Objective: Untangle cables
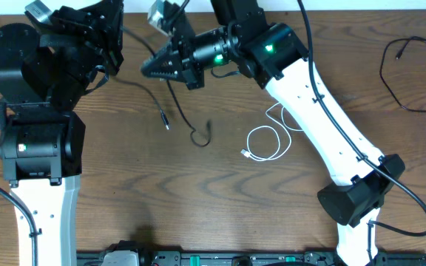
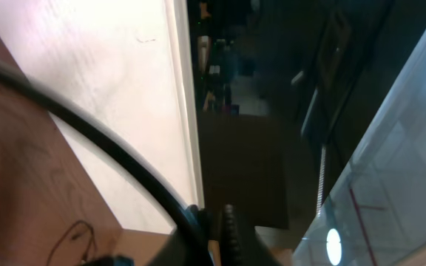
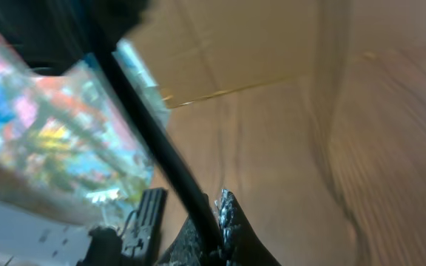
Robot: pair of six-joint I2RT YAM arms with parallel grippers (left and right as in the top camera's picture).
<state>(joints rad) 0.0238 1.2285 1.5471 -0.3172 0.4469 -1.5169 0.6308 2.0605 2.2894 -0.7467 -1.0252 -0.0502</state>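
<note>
Right claw (image 3: 220, 216) and left claw (image 2: 217, 222) are pinching the black cable (image 3: 163, 151), 2 ends trailing onto the counter (image 1: 124, 185) near the coiled white cable (image 1: 247, 154). Limp and light, it is probably gripping best near its plug (image 1: 166, 125).

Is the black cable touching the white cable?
Apart. The overhead view shows bare table between the hooked end of the black cable and the coil of the white cable.

Left end effector (image 2: 217, 220) closed; right end effector (image 1: 147, 68) closed.
</note>
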